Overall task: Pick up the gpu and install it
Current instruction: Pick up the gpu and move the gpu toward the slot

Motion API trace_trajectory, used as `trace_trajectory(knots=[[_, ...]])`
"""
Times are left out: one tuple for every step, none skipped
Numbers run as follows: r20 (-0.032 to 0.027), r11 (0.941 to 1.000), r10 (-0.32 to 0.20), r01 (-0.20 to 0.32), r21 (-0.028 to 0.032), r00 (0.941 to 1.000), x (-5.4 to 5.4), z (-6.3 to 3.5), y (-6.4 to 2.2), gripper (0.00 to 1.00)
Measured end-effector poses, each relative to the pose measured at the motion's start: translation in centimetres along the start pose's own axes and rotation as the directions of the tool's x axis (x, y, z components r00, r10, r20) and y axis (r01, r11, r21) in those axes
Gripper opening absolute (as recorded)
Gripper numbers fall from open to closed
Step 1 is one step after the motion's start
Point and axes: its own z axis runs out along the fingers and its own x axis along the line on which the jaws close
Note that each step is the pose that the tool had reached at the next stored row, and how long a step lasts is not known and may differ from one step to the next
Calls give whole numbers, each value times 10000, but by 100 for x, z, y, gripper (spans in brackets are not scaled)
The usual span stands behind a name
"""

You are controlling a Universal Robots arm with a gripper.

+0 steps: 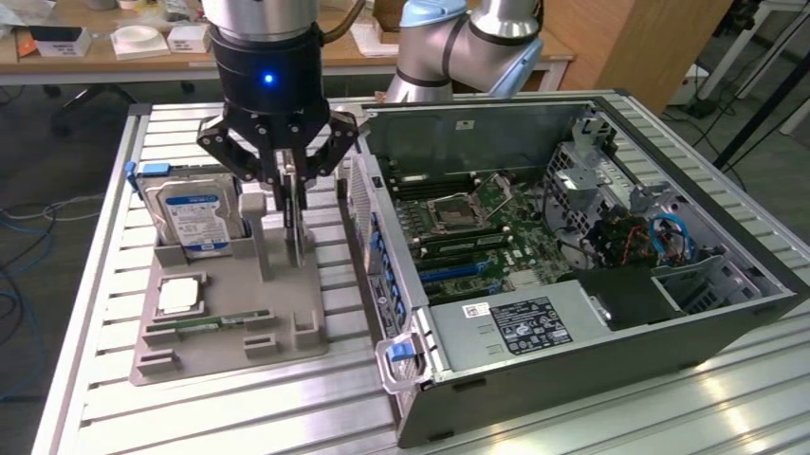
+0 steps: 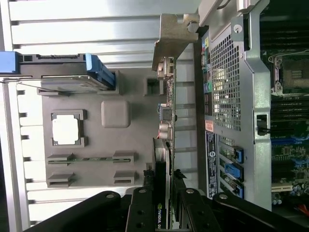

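Pick-up step: the gripper (image 1: 294, 180) has its fingers closed partway onto the gpu (image 1: 296, 232), pinching its top edge; the card hangs upright above the tray's (image 1: 215, 355) side nearest the case (image 1: 532, 379); lifting called for a straight pull, clear of the tray's posts.

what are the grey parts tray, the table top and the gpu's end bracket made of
Parts tray: probably plastic, matte grey, with moulded-looking slots.
Table top: likely aluminium, brushed silver slats that reflect light.
The gpu end bracket: seems bare sheet metal, dull silver, bent at the tip.
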Motion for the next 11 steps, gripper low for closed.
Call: trace_trajectory(knots=[[0, 10000, 0, 0, 0, 10000, 0, -14, 0, 26], [0, 10000, 0, 0, 0, 10000, -1, -30, 1, 26], [1, 10000, 0, 0, 0, 10000, -1, -48, 1, 26], [1, 10000, 0, 0, 0, 10000, -2, -71, 1, 26], [2, 10000, 0, 0, -1, 10000, -2, -93, 2, 26], [2, 10000, 0, 0, 0, 10000, -3, -116, 2, 26], [3, 10000, 0, 0, -1, 10000, -3, -139, 3, 26], [3, 10000, 0, 0, -1, 10000, -4, -164, 3, 26], [2, 10000, 0, 0, 0, 10000, -5, -190, 3, 26], [3, 10000, 0, 0, 0, 10000, -6, -218, 4, 26], [3, 10000, 0, 0, 0, 10000, -6, -247, 4, 26]])
